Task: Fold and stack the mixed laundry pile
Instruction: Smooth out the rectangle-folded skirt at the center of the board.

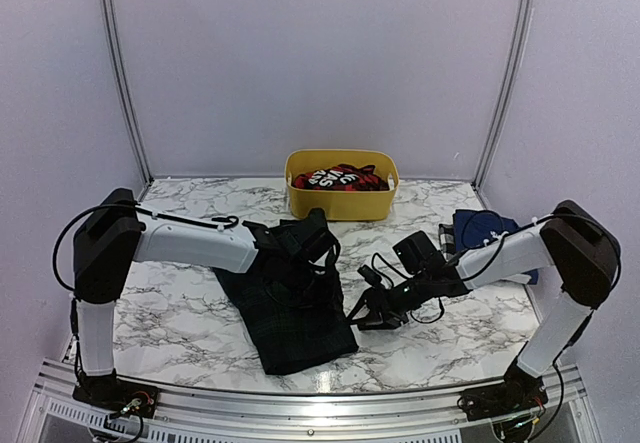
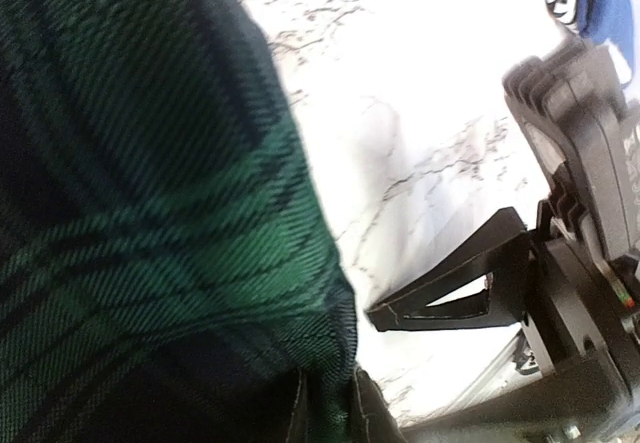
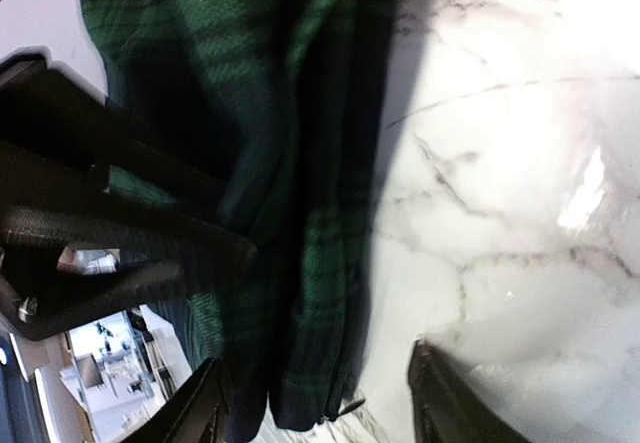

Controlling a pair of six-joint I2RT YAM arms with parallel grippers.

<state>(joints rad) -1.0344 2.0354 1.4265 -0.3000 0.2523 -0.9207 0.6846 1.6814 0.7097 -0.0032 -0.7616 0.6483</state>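
as right pincer (image 3: 316,363) gapes, tartan garment (image 3: 270,113) edge within it

Garments, four: one tartan garment (image 1: 290,323) at the centre of the counter (image 1: 170,313); one red-and-black checked garment (image 1: 338,177) at 12 o'clock; one navy blue garment (image 1: 478,229) at 2 o'clock; one black-and-white patterned garment under the navy blue one. Yellow tub (image 1: 340,206), one, at 12 o'clock, holding the checked piece. Robot arms, two: left arm (image 1: 195,245) at 9 o'clock, right arm (image 1: 505,255) at 3 o'clock. Counter, one.
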